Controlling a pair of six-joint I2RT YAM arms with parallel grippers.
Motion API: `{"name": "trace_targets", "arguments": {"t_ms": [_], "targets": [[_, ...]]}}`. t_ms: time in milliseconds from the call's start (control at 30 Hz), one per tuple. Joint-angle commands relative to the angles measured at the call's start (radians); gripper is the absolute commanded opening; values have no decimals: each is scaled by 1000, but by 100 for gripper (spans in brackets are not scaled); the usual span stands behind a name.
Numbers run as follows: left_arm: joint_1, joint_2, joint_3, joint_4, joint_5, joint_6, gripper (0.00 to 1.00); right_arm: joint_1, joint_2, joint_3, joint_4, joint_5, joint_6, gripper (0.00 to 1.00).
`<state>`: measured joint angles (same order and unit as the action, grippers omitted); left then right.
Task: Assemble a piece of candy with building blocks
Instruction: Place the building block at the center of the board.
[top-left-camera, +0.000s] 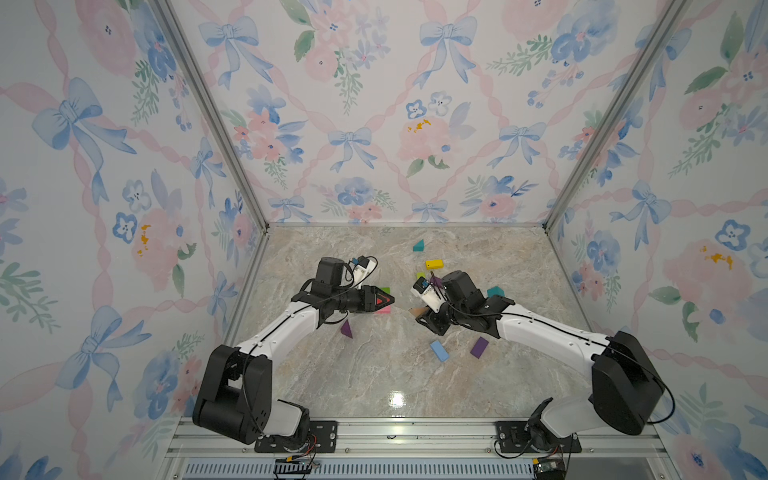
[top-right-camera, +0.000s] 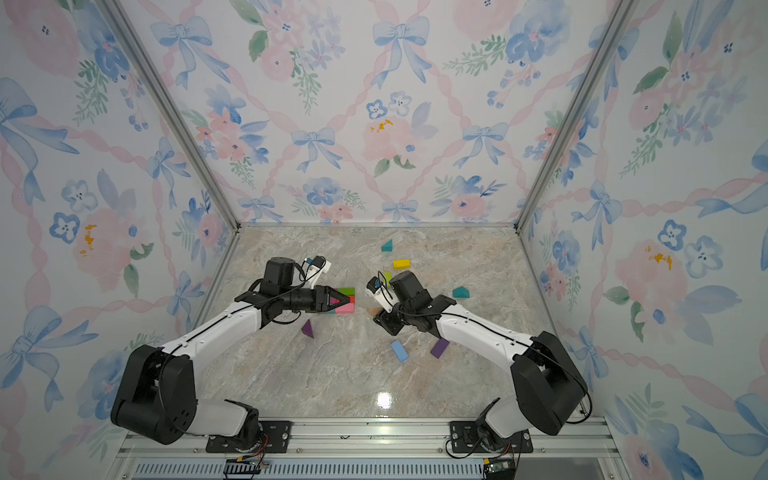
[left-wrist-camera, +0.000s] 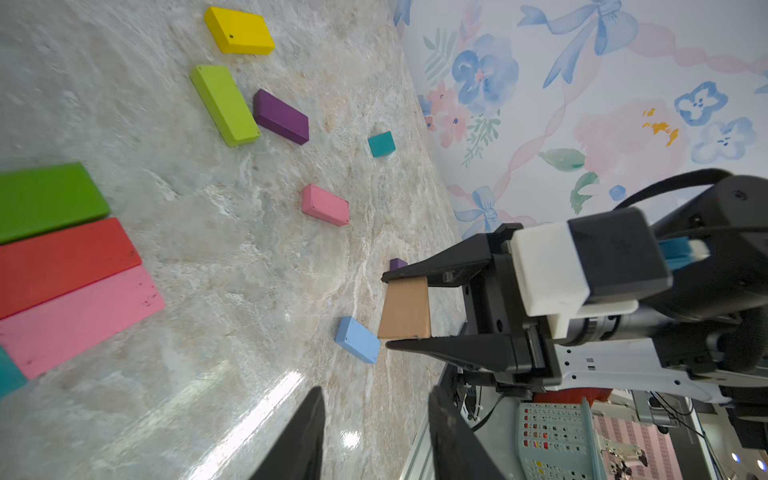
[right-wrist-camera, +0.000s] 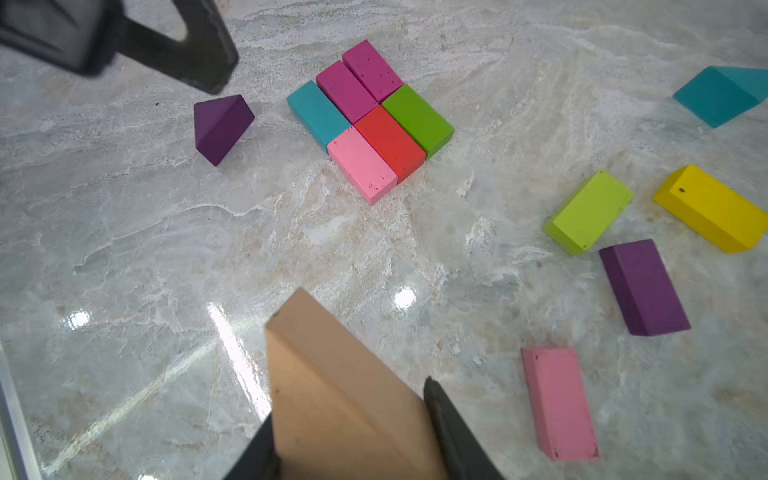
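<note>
Right end effector (right-wrist-camera: 347, 401) is clamped on the tan triangular prism (right-wrist-camera: 332, 374), near mid-frame in both top views. Left end effector (left-wrist-camera: 375, 392) stands narrowly parted w/ nothing between its fingers; in a top view its tip overlaps the slab of blocks (top-right-camera: 347, 300), also mid-frame. We count six bricks packed flush in that slab: teal brick (right-wrist-camera: 316, 110), 2 magenta bricks (right-wrist-camera: 345, 89), green brick (right-wrist-camera: 417, 118), red brick (right-wrist-camera: 390, 141), pink brick (right-wrist-camera: 361, 168). A purple prism (right-wrist-camera: 222, 124) lies near it, not touching. Loose on the bench (right-wrist-camera: 124, 249): lime brick (right-wrist-camera: 590, 210), yellow brick (right-wrist-camera: 710, 208), purple brick (right-wrist-camera: 644, 286), 2nd pink brick (right-wrist-camera: 559, 403), lt blue brick (top-left-camera: 439, 351), teal prism (right-wrist-camera: 719, 93), all apart from the slab, to its right in the top views.
</note>
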<state>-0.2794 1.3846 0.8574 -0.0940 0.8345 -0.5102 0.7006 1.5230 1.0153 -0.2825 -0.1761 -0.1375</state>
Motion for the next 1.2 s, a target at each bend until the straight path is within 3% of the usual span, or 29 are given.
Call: {"name": "trace_targets", "arguments": {"t_ms": [0,233,500,1167], "targets": [[23,-56,-13,-2,-131,-8,44,-31,116,121,-71,21,30,43],[25,-117,-19,-2,-277,9,44,-63,436,440,-177,35,30,42],[45,-142,-12,-4,-296,33,46,-103,709,762,-291,35,42,42],[65,-151,-41,-5,-346,61,47,-125,1004,1195,-498,66,128,44]]}}
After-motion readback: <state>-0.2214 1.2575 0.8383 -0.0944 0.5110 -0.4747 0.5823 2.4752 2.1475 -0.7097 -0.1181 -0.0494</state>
